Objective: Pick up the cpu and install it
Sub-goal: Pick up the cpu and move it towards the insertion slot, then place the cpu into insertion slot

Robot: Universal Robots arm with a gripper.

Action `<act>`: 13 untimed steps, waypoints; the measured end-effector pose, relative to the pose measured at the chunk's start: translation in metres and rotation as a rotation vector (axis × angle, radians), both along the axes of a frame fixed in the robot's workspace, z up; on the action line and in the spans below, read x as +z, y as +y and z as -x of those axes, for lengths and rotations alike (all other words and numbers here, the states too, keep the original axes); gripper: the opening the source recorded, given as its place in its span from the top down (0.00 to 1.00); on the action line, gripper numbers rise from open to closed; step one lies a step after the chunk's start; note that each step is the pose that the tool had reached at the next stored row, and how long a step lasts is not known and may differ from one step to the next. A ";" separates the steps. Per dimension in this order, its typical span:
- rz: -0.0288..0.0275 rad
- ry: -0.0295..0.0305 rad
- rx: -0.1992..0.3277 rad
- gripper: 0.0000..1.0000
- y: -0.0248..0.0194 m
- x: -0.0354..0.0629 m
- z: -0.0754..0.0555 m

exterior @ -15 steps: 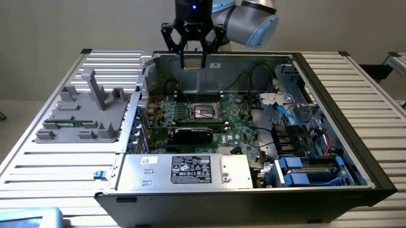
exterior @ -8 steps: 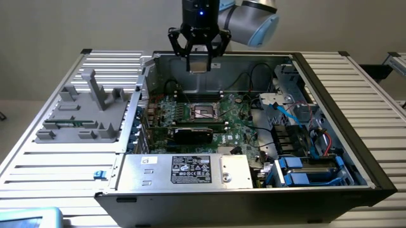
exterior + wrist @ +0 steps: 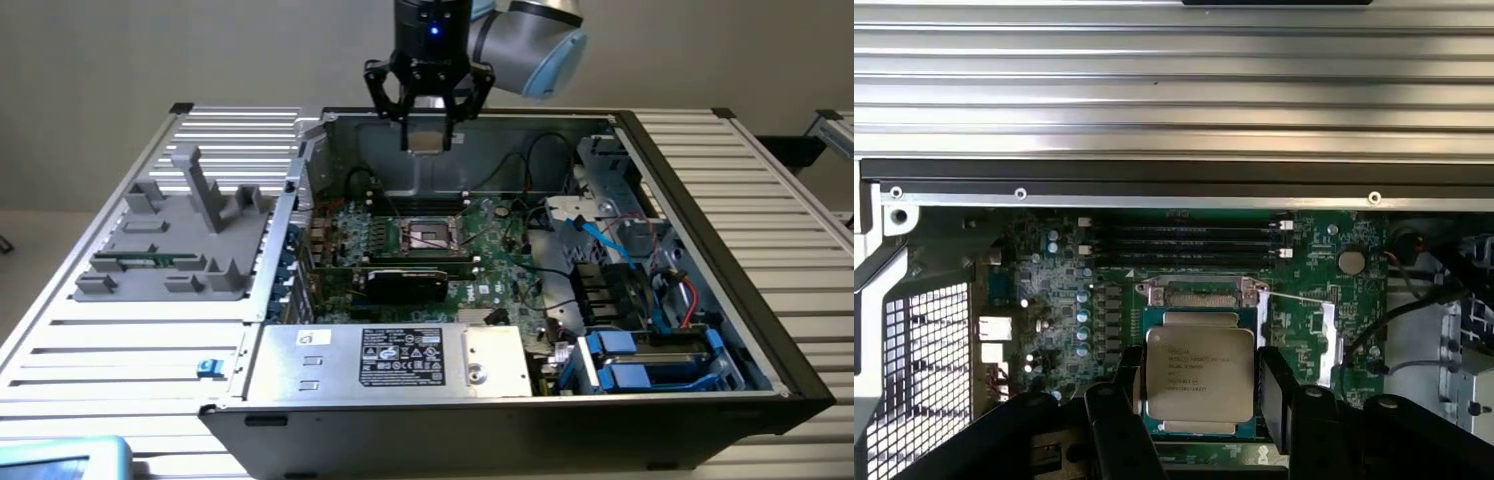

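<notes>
We see the gripper [image 3: 427, 135] closed wide on the cpu [image 3: 1199, 373]. Its black fingers [image 3: 1116, 425] press two opposite edges, and the printed silver top faces the wrist camera. The chip hangs between the fingertips, well above the open computer case [image 3: 534, 430], with the motherboard socket [image 3: 430, 235] below the gripper.

Silver-grey cpu [image 3: 1199, 372], seemingly teal-green motherboard [image 3: 1054, 275]
</notes>
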State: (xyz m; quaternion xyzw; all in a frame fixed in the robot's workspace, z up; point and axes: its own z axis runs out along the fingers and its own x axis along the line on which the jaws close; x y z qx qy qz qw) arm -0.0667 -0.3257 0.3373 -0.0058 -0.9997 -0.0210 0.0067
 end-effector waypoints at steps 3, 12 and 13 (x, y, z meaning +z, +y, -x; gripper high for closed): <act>0.0000 0.0000 -0.001 0.45 0.0032 -0.0010 -0.001; -0.0006 0.0000 -0.001 0.45 0.0035 -0.0013 -0.001; -0.0006 0.0000 -0.001 0.45 0.0035 -0.0013 -0.001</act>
